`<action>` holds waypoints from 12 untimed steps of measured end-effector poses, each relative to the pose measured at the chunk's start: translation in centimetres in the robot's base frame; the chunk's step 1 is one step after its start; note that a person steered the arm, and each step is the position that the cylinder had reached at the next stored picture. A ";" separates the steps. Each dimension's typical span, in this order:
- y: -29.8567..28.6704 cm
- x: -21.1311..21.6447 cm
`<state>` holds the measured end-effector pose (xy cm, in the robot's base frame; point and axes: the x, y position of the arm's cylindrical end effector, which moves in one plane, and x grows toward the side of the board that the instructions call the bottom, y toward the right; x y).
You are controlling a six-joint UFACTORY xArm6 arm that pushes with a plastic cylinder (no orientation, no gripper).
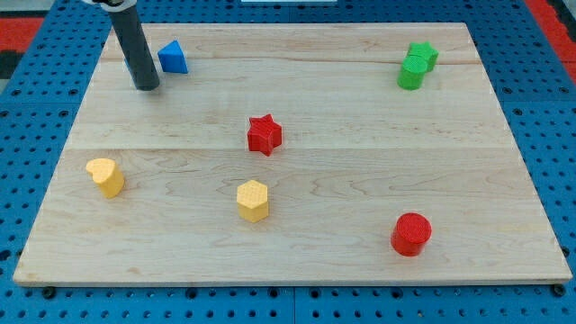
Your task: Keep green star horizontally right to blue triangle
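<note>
Pale wooden board (297, 207) lies on a blue pegboard bench (36, 81); we go from the view's left. We see a yellow heart-shaped block (106, 176) near the left edge; our dark rod has no fingers and holds nothing, its tip (146, 86) just left of the blue triangle block (173, 58) at the top left; a yellow hexagonal block (254, 200) and red star block (265, 134) sit mid-board; a red cylinder block (411, 234) lies low right; the green star block (418, 65) sits top right, far from the triangle.
</note>
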<state>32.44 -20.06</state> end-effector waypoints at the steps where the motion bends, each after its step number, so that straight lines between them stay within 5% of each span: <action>1: -1.8 -1.5; 2: -4.3 -2.0; 5: 5.2 0.0; 10: 39.6 -0.8; 12: 43.8 0.2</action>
<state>32.59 23.71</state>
